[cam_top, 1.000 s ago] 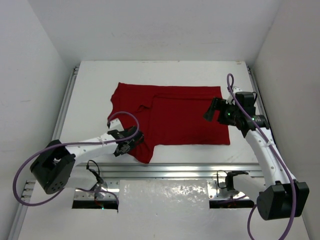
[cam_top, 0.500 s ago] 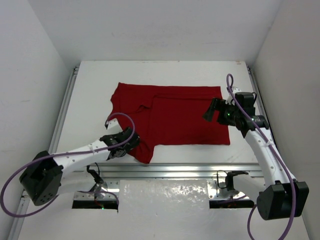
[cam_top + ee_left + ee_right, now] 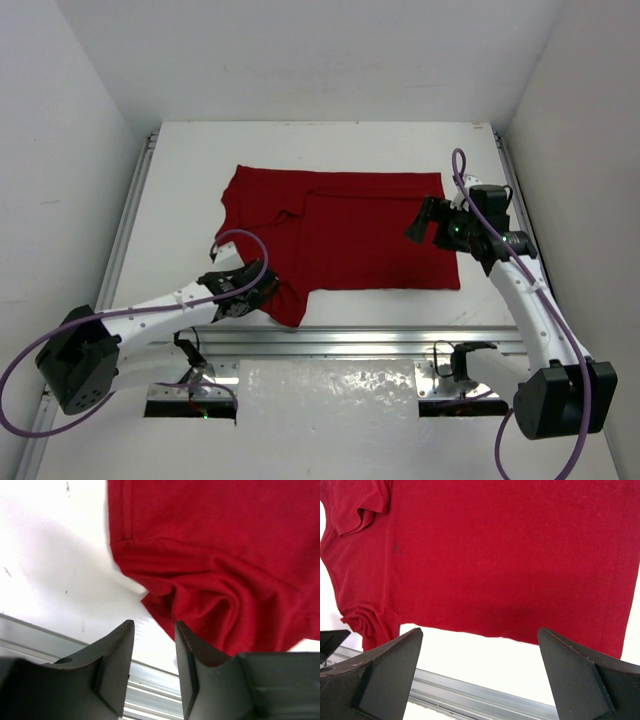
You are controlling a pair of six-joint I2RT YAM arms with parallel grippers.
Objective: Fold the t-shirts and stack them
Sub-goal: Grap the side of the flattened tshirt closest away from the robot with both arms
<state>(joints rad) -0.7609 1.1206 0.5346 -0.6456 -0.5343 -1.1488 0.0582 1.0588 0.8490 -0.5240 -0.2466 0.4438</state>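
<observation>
1. Left claw [image 3: 154, 625]: I hold it slightly parted, empty, just beside the t-shirt's [image 3: 350, 225] bunched near corner.
2. My right claw [image 3: 480, 630]: spread wide, empty, over its right side.
3. Whole t-shirt lies on table [image 3: 180, 180].

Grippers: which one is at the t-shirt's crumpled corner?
The left gripper: it sits beside the bunched near-left corner of the t-shirt, while the right gripper hangs over the flat right side.

The left arm [image 3: 160, 300] lies low, stretched from its near-left base toward the right. The left gripper [image 3: 153, 630] has its fingers a narrow gap apart and empty. The right arm [image 3: 530, 300] rises from the near right with its wrist bent leftward. The right gripper [image 3: 479, 635] has its fingers spread wide and empty.
</observation>
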